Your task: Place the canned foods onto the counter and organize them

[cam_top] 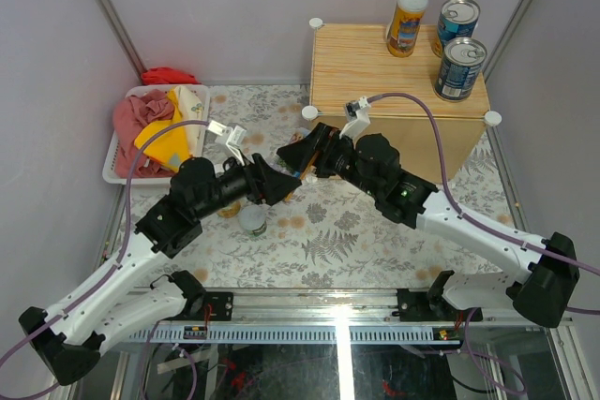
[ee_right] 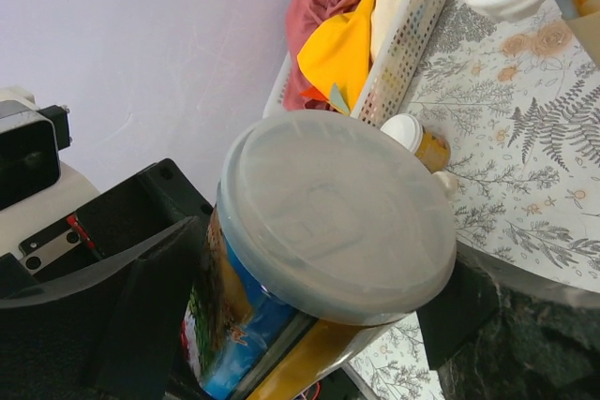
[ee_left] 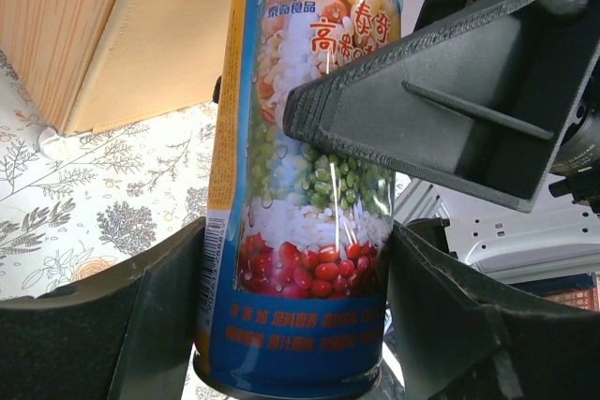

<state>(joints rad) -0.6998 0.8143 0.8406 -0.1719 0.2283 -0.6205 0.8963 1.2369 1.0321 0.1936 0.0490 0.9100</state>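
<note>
as the counter (cam_top: 375, 72) lies rightward, the left end effector (ee_left: 291, 311) clamps the slim can (ee_left: 291, 250), likely handing it to the right end effector (ee_right: 319, 269) straddling it, grip unclear.

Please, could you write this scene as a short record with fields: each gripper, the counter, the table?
left gripper: shut on the slim multicoloured can, at the end opposite its lid
right gripper: jaws either side of that can's pale plastic lid; contact unclear
light wood-grain counter: orange-yellow jar with white lid, two blue-labelled tins with silver tops, all upright
floral-patterned table: short pale-lidded can, upright
</note>
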